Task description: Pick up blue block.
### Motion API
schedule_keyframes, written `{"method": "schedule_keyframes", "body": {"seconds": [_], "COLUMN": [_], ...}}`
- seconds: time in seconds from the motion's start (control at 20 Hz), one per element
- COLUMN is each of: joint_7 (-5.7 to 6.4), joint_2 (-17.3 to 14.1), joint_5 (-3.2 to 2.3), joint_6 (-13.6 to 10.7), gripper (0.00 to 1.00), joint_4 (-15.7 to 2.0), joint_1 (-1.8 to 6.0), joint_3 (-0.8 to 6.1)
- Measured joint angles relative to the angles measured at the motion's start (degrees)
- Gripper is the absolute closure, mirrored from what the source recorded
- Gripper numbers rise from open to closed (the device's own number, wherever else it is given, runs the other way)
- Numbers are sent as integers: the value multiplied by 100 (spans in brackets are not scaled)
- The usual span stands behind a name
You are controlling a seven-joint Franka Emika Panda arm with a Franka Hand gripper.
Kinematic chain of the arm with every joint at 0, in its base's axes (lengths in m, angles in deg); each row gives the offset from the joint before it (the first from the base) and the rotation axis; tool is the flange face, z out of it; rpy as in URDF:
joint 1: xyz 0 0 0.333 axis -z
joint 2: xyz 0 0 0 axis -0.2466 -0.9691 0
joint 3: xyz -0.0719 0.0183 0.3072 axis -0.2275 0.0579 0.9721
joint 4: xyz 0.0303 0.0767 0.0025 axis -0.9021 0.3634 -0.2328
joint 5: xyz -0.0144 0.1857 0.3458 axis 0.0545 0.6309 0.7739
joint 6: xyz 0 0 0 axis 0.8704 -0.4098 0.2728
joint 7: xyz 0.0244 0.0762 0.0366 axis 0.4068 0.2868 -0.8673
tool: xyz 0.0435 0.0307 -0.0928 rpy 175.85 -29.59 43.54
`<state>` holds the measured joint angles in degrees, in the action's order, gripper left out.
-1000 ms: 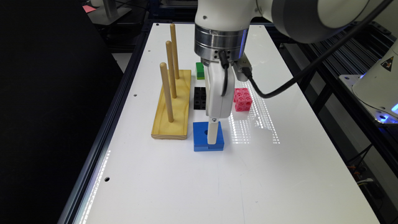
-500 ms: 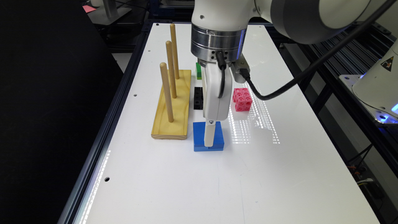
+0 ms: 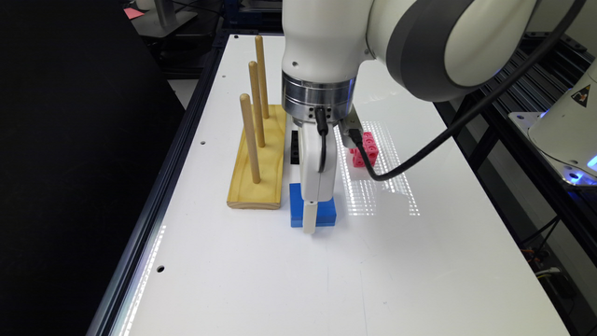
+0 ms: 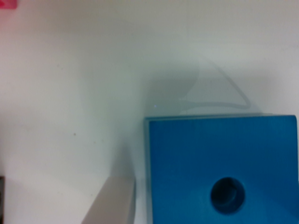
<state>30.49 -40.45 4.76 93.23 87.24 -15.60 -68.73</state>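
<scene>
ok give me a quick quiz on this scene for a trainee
1. True or false: the blue block sits threaded on a peg.
2. How many pegs stand on the wooden base?
3. Which lies to the exterior view's right of the blue block? A) pink block B) wooden base C) a green cup

Key: 1 false, it lies flat on the table; 2 three; 3 A.

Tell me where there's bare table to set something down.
The white table is bare in front of the flat bright-blue block, and on the exterior view's right past the pink block. It's crowded between the wooden peg board and the gripper.
</scene>
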Motion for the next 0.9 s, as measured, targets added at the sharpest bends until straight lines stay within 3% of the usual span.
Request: {"method": "schedule_keyframes", "body": {"seconds": [0.05, 0.4, 0.65, 0.9], "joint_7": [0, 0, 0, 13], "joint_2": [1, 1, 32, 362], "joint_5": [0, 0, -12, -12], "joint_6": [0, 1, -49, -407], "gripper": [100, 100, 100, 100], "joint_4": [5, 6, 19, 19], "joint_1": [-9, -8, -10, -10], "joint_3": [-7, -6, -45, -48]}}
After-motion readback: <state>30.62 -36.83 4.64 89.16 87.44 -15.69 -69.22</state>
